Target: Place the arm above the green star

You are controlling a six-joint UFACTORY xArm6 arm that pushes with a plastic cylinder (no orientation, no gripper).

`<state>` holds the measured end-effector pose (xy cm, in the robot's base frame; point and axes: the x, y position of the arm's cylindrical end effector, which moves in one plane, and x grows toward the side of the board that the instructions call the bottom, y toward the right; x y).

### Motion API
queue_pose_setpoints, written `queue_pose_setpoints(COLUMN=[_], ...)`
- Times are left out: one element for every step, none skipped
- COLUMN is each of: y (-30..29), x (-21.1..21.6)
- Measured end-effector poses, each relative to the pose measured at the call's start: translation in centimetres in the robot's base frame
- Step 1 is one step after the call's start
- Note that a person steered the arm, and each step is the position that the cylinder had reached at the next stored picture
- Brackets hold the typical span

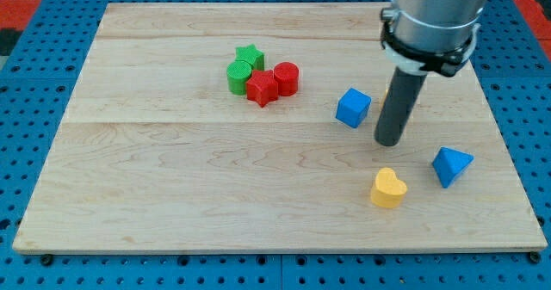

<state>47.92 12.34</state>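
The green star [250, 56] lies on the wooden board in the upper middle of the view, at the top of a tight cluster. A green cylinder [238, 76] touches it at lower left, a red star [261, 88] lies below it, and a red cylinder [286, 78] sits at the cluster's right. My tip [389, 141] rests on the board far to the right of and below the green star, just right of a blue cube [353, 107].
A yellow heart [388, 188] lies below my tip. A blue triangular block [451, 165] lies at the right. A yellow-orange block peeks out behind the rod [408, 106]. The board's right edge [508, 144] borders blue pegboard.
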Motion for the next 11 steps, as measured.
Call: queue_pose_setpoints(y=[-9.3,-15.6,-20.4,-25.5,-28.1,-26.3,-25.3,-23.2,-21.0,-17.5,-16.9], x=[-0.1,-1.0,-2.1,-6.8,-12.7,-18.4,-20.2,-20.7,-19.0,-18.5,-17.2])
